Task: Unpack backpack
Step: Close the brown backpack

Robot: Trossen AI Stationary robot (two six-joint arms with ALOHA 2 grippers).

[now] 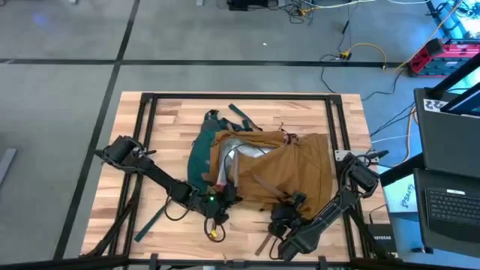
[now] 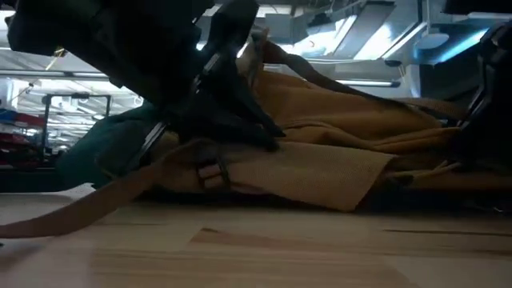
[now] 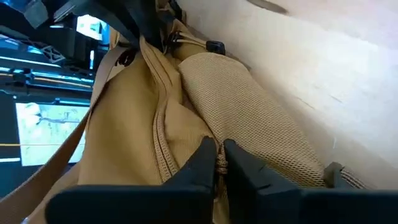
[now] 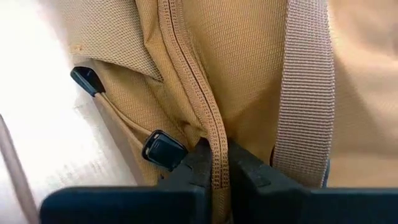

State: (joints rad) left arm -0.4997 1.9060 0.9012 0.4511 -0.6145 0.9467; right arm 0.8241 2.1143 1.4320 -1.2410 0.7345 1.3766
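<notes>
**Both grippers pinched on the zip seam: a slip or a tear was the danger**

From above, the backpack (image 1: 277, 169) lay flat in the middle of the table (image 1: 150, 217), its top partly gaping to show grey lining. The left gripper (image 1: 225, 196) met its near edge by the teal side, and the right gripper (image 1: 289, 208) met the same edge just beside it.

At table height, a dark arm pressed down on the tan fabric, with a loose strap (image 2: 88, 210) trailing across the wood. That strap could have snagged an arm.

The left wrist camera showed the fingers (image 3: 202, 165) closed on a thin fold beside the zip (image 3: 163, 146). So little fabric could have slipped free under a pull.

The right wrist camera showed the jaws clamped on the zip seam, beside a black zip pull (image 4: 163, 149). Pulling in opposing directions might have strained the stitching or dragged the whole bag.
</notes>
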